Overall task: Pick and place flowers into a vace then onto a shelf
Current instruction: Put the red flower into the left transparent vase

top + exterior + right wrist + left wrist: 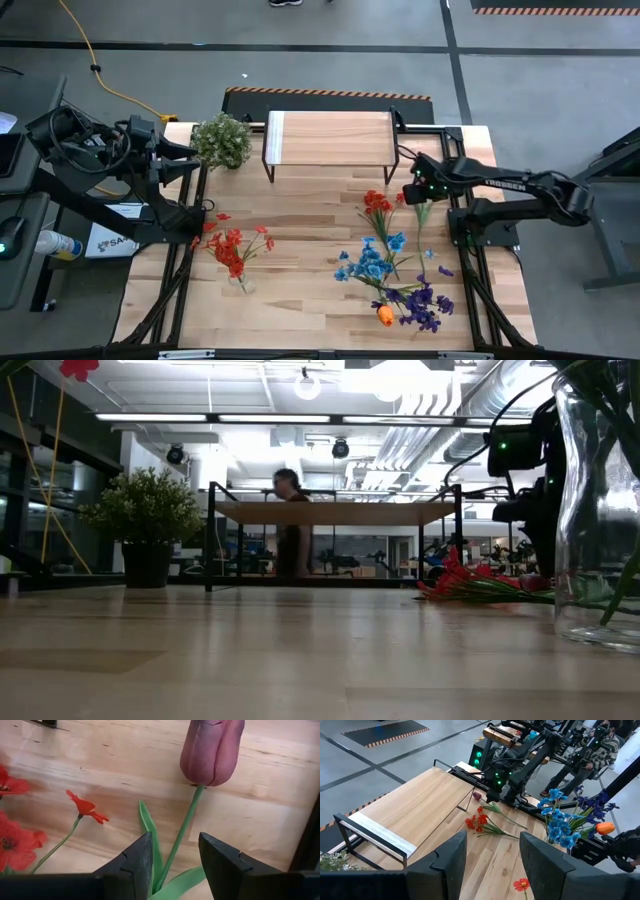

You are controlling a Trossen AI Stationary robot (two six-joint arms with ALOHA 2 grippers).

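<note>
The dark red tulip [212, 750] lay on the surface [310, 250] at its right side, just in front of the shelf [328, 137], its green stem [182, 832] running toward the front between the right tool's [175, 865] two fingers. Those fingers stood either side of the stem with a gap showing — not yet clenched on it, as far as the right wrist view let me judge. Beside it lay a spray of red flowers [377, 203], and nearer the front edge the blue [368, 262] and purple blooms [422, 303] and the orange tulip [385, 315]. A glass vase [598, 510] already holding red flowers [233, 250] stood on the left half of the surface.

The left tool [492, 862] hung spread and empty beside the potted plant [222, 140], at the back left corner.

The risk lay in the thin stem: if the fingers closed off-centre it might slip sideways and be missed, or a leaf [150, 832] might be pinched instead. A long stem gripped low would also let the heavy bloom swing — awkward for threading the vase's narrow neck.
</note>
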